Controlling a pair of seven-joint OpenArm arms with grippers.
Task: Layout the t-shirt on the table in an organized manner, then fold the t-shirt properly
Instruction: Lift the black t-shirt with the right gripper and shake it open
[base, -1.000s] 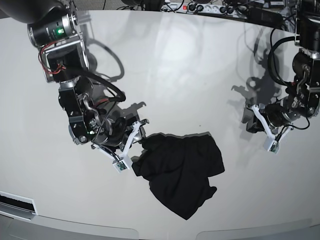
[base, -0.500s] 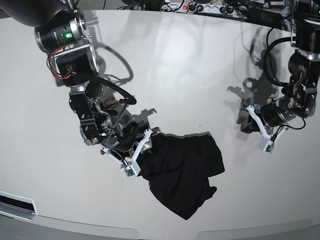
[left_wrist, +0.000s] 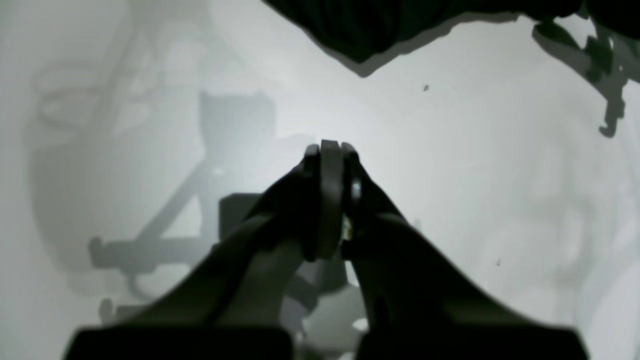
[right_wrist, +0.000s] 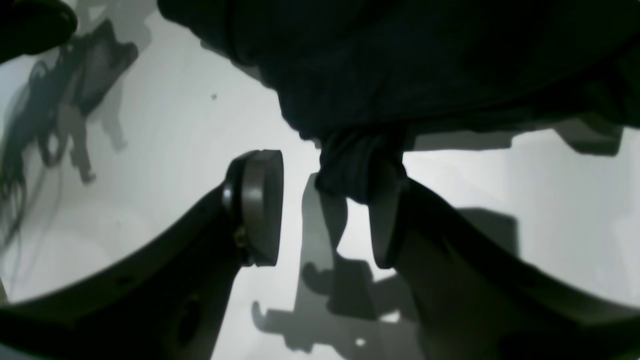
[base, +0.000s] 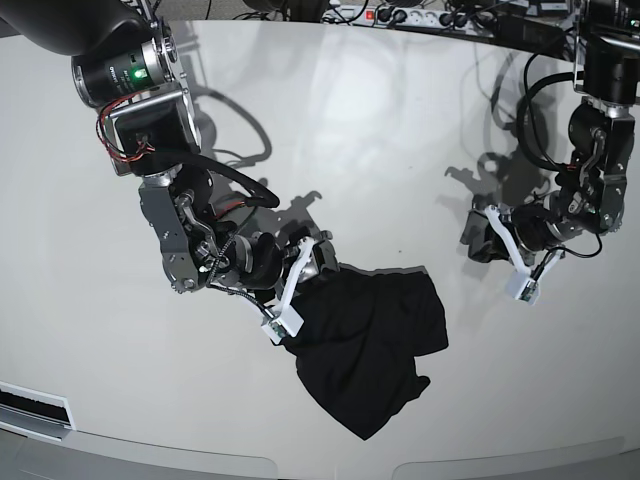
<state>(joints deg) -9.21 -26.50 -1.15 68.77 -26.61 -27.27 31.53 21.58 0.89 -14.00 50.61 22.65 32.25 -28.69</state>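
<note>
The t-shirt (base: 365, 345) lies crumpled in a dark heap on the near part of the white desk (base: 330, 130), close to its front edge, with one corner trailing toward the edge. At the heap's left side the right hand (base: 300, 290) reaches in with its jaws parted; in the right wrist view a bunched fold of the black cloth (right_wrist: 360, 170) rests against one finger (right_wrist: 385, 220), while the other finger (right_wrist: 255, 205) stands clear of it with bare desk showing between, so the hand is not clenched on the shirt. Farther back and well apart from the garment, the left hand (base: 520, 270) hangs over bare desk, its fingers (left_wrist: 330, 200) pressed together on nothing.
</note>
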